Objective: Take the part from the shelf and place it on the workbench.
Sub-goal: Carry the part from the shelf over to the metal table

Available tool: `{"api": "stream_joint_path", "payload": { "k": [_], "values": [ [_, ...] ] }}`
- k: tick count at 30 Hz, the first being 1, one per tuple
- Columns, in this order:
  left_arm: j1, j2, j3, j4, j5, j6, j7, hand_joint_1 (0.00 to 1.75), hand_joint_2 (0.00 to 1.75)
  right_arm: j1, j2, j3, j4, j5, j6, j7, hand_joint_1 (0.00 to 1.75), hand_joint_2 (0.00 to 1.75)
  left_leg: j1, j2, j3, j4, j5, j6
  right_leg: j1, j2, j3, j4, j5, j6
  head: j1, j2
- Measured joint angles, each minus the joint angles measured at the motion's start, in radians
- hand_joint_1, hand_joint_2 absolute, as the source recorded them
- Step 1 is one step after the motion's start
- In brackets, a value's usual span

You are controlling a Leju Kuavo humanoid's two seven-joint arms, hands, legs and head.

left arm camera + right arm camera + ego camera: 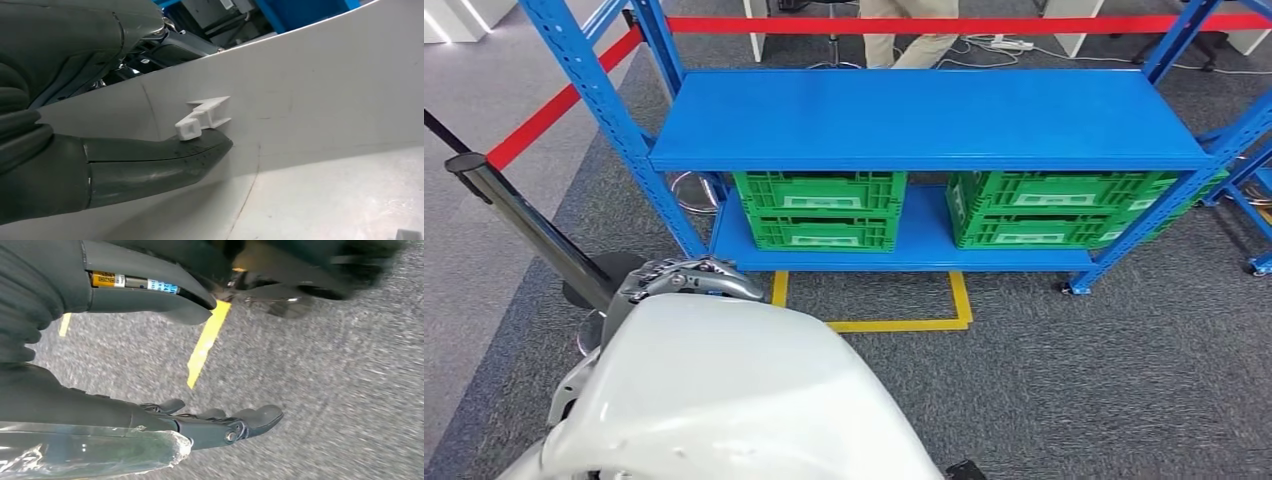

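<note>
White curved part (325,100) against left robot hand (100,165), grasp unclear; right robot hand (210,427) slack, holding nothing.

Left hand (150,165) against the white part (202,117); right hand (220,425) empty, fingers extended.

From the head camera I look forward and down over a white part (724,390) at the blue shelf (934,120) on grey carpet (1064,390). My left wrist camera sits very close against that white part (325,100), with a sliver of blue at its edge. My right wrist camera faces the carpet (325,390) from close by, sharing the yellow floor tape (207,342) with the head view (904,322).
</note>
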State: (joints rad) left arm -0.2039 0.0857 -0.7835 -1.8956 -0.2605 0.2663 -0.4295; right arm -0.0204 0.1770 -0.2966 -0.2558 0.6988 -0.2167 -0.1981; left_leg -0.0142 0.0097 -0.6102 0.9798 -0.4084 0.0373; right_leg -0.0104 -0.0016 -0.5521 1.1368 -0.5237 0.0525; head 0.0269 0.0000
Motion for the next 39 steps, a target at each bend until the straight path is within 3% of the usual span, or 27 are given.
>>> {"api": "stream_joint_path", "payload": {
  "k": [1, 2, 3, 5, 6, 7, 9, 10, 11, 13, 15, 17, 18, 20, 22, 25, 26, 27, 28, 30, 32, 33, 36, 37, 39],
  "values": [
    [0.0, 0.0, 0.0, 0.0, 0.0, 0.0, 0.0, 1.75, 1.75, -0.002, 0.0, 0.0, 0.0, -0.001, 0.0, -0.001, 0.0, 1.75, -0.001, 0.0, -0.009, 0.004, 0.009, -0.004, 0.001, 0.001, 0.056, -0.079, -0.005, -0.004, 0.0, 0.0],
    [-0.001, 0.0, 0.0, 0.0, 0.0, 0.0, 0.0, 1.75, 1.75, -0.004, 0.0, 0.0, 0.0, -0.001, 0.0, -0.002, 0.0, 1.75, -0.002, 0.0, -0.016, 0.007, 0.018, -0.009, 0.003, 0.001, 0.093, -0.135, -0.017, -0.008, -0.001, 0.0],
    [-0.001, 0.0, -0.001, 0.0, 0.0, 0.0, 0.0, 1.75, 1.75, -0.005, 0.0, 0.0, 0.0, -0.001, 0.0, -0.003, 0.0, 1.75, -0.002, 0.001, -0.021, 0.008, 0.028, -0.014, 0.005, 0.002, 0.109, -0.167, -0.026, -0.013, -0.001, 0.0],
    [-0.001, 0.0, -0.002, 0.0, 0.0, 0.0, 0.0, 1.75, 1.75, -0.003, 0.0, -0.001, 0.0, -0.001, 0.0, -0.003, 0.0, 1.75, 0.001, 0.0, -0.028, 0.009, 0.039, -0.025, 0.007, 0.0, 0.095, -0.176, -0.017, -0.03, -0.001, 0.0],
    [0.0, 0.001, -0.002, 0.0, 0.0, 0.0, 0.0, 1.75, 1.75, -0.002, 0.0, -0.001, 0.0, -0.001, 0.0, -0.002, 0.0, 1.75, 0.003, -0.001, -0.034, 0.02, 0.022, -0.031, 0.007, -0.002, 0.087, -0.177, -0.007, -0.041, -0.002, 0.0],
    [0.0, 0.002, -0.003, 0.0, 0.0, 0.0, 0.0, 1.75, 1.75, -0.001, 0.0, -0.002, 0.0, -0.001, 0.0, -0.002, 0.0, 1.75, 0.005, -0.003, -0.044, 0.047, -0.013, -0.037, 0.006, -0.004, 0.079, -0.179, 0.005, -0.051, -0.004, 0.0],
    [0.001, 0.004, -0.004, 0.0, 0.0, 0.0, 0.0, 1.75, 1.75, -0.001, 0.0, -0.002, 0.0, -0.002, 0.001, -0.004, 0.0, 1.75, 0.009, -0.005, -0.07, 0.152, -0.116, -0.046, 0.007, -0.006, 0.058, -0.178, 0.028, -0.062, -0.008, 0.0],
    [0.001, 0.004, -0.004, 0.0, 0.0, 0.0, 0.0, 1.75, 1.75, -0.001, 0.0, -0.003, 0.0, -0.003, 0.001, -0.006, 0.0, 1.75, 0.011, -0.005, -0.081, 0.215, -0.153, -0.048, 0.008, -0.006, 0.044, -0.177, 0.04, -0.064, -0.008, 0.0],
    [0.001, 0.005, -0.004, 0.0, 0.0, 0.0, 0.0, 1.75, 1.75, -0.001, 0.0, -0.004, 0.0, -0.005, 0.002, -0.008, 0.0, 1.75, 0.012, -0.005, -0.084, 0.261, -0.169, -0.049, 0.01, -0.006, 0.027, -0.174, 0.052, -0.064, -0.008, 0.0],
    [0.001, 0.007, -0.005, 0.001, 0.0, 0.0, -0.001, 1.75, 1.75, 0.0, 0.0, -0.006, 0.0, -0.011, 0.003, -0.011, 0.0, 1.75, 0.013, -0.005, -0.049, 0.267, -0.138, -0.048, 0.011, -0.006, -0.011, -0.164, 0.072, -0.062, -0.008, 0.0],
    [0.0, 0.007, -0.005, 0.002, 0.0, 0.0, -0.001, 1.75, 1.75, 0.001, 0.0, -0.007, 0.0, -0.016, 0.005, -0.013, 0.0, 1.75, 0.011, -0.005, 0.039, 0.157, -0.099, -0.04, 0.011, -0.005, -0.042, -0.151, 0.087, -0.058, -0.009, 0.0],
    [-0.002, 0.007, -0.005, 0.002, -0.001, 0.0, -0.002, 1.75, 1.75, 0.001, 0.0, -0.008, 0.0, -0.018, 0.006, -0.016, 0.0, 1.75, 0.007, -0.006, 0.118, 0.039, -0.106, -0.029, 0.012, -0.004, -0.06, -0.141, 0.1, -0.049, -0.008, 0.0],
    [-0.004, 0.007, -0.006, 0.002, -0.001, 0.0, -0.002, 1.75, 1.75, 0.001, 0.0, -0.008, 0.0, -0.019, 0.007, -0.018, 0.0, 1.75, 0.005, -0.006, 0.135, 0.007, -0.116, -0.024, 0.012, -0.004, -0.064, -0.14, 0.107, -0.043, -0.008, 0.0],
    [-0.004, 0.007, -0.006, 0.002, 0.003, -0.002, -0.003, 1.75, 1.75, 0.002, 0.0, -0.009, 0.0, -0.021, 0.013, -0.023, 0.0, 1.75, 0.003, -0.005, 0.134, -0.009, -0.109, -0.012, 0.009, -0.004, -0.069, -0.141, 0.119, -0.03, -0.008, 0.0],
    [-0.004, 0.006, -0.006, 0.002, 0.022, -0.014, 0.0, 1.75, 1.75, 0.004, 0.0, -0.009, 0.0, -0.027, 0.019, -0.027, 0.0, 1.75, 0.006, -0.003, 0.124, -0.017, -0.089, 0.001, 0.007, -0.002, -0.089, -0.11, 0.092, -0.02, -0.006, 0.0],
    [-0.001, 0.004, -0.006, 0.004, 0.069, -0.042, 0.009, 1.75, 1.75, 0.005, 0.0, -0.012, 0.0, -0.039, 0.024, -0.031, 0.0, 1.75, 0.006, -0.001, 0.095, -0.018, -0.063, 0.009, 0.004, 0.0, -0.157, 0.066, -0.026, -0.007, -0.001, 0.0],
    [0.001, 0.004, -0.006, 0.005, 0.086, -0.052, 0.014, 1.75, 1.75, 0.006, 0.0, -0.014, 0.0, -0.044, 0.025, -0.031, 0.0, 1.75, 0.006, -0.001, 0.083, -0.017, -0.054, 0.009, 0.003, 0.0, -0.171, 0.118, -0.051, -0.003, -0.001, 0.0],
    [0.004, 0.004, -0.006, 0.006, 0.101, -0.06, 0.018, 1.75, 1.75, 0.007, 0.0, -0.018, 0.0, -0.049, 0.027, -0.031, 0.0, 1.75, 0.005, 0.0, 0.072, -0.016, -0.047, 0.008, 0.001, 0.0, -0.167, 0.138, -0.059, -0.001, -0.001, 0.0],
    [0.005, 0.004, -0.006, 0.007, 0.115, -0.067, 0.022, 1.75, 1.75, 0.008, -0.001, -0.021, 0.0, -0.055, 0.028, -0.032, 0.0, 1.75, 0.005, 0.0, 0.063, -0.015, -0.04, 0.006, 0.0, 0.0, -0.143, 0.118, -0.051, 0.001, -0.001, 0.0],
    [0.007, 0.002, -0.005, 0.007, 0.133, -0.078, 0.028, 1.75, 1.75, 0.009, -0.002, -0.028, 0.0, -0.063, 0.029, -0.033, 0.0, 1.75, 0.006, 0.0, 0.049, -0.01, -0.031, -0.001, -0.004, -0.003, -0.047, -0.013, -0.01, 0.003, 0.0, 0.0],
    [0.006, -0.001, -0.005, 0.007, 0.133, -0.083, 0.031, 1.75, 1.75, 0.006, -0.002, -0.033, 0.0, -0.068, 0.03, -0.035, 0.0, 1.75, 0.003, 0.001, 0.037, 0.002, -0.026, -0.01, -0.004, -0.005, 0.027, -0.128, 0.012, -0.006, -0.001, 0.0],
    [0.006, -0.001, -0.005, 0.007, 0.13, -0.084, 0.031, 1.75, 1.75, 0.006, -0.002, -0.034, 0.0, -0.07, 0.031, -0.036, 0.0, 1.75, 0.001, 0.002, 0.032, 0.006, -0.024, -0.015, -0.002, -0.004, 0.038, -0.151, 0.013, -0.013, -0.002, 0.0],
    [0.006, -0.002, -0.005, 0.008, 0.123, -0.083, 0.032, 1.75, 1.75, 0.011, -0.002, -0.038, 0.0, -0.072, 0.033, -0.038, 0.0, 1.75, 0.004, 0.003, 0.024, 0.016, -0.025, -0.03, 0.0, -0.001, 0.032, -0.152, 0.023, -0.036, -0.004, 0.0],
    [0.006, -0.002, -0.005, 0.008, 0.122, -0.082, 0.032, 1.75, 1.75, 0.013, -0.002, -0.04, 0.0, -0.072, 0.034, -0.038, 0.0, 1.75, 0.005, 0.002, 0.016, 0.035, -0.043, -0.035, -0.001, 0.0, 0.032, -0.153, 0.028, -0.044, -0.006, 0.0],
    [0.006, -0.002, -0.005, 0.008, 0.118, -0.081, 0.032, 1.75, 1.75, 0.013, -0.002, -0.042, 0.0, -0.073, 0.034, -0.039, 0.0, 1.75, 0.009, -0.001, -0.023, 0.133, -0.11, -0.044, -0.001, 0.001, 0.027, -0.154, 0.036, -0.056, -0.009, 0.0]
  ]
}}
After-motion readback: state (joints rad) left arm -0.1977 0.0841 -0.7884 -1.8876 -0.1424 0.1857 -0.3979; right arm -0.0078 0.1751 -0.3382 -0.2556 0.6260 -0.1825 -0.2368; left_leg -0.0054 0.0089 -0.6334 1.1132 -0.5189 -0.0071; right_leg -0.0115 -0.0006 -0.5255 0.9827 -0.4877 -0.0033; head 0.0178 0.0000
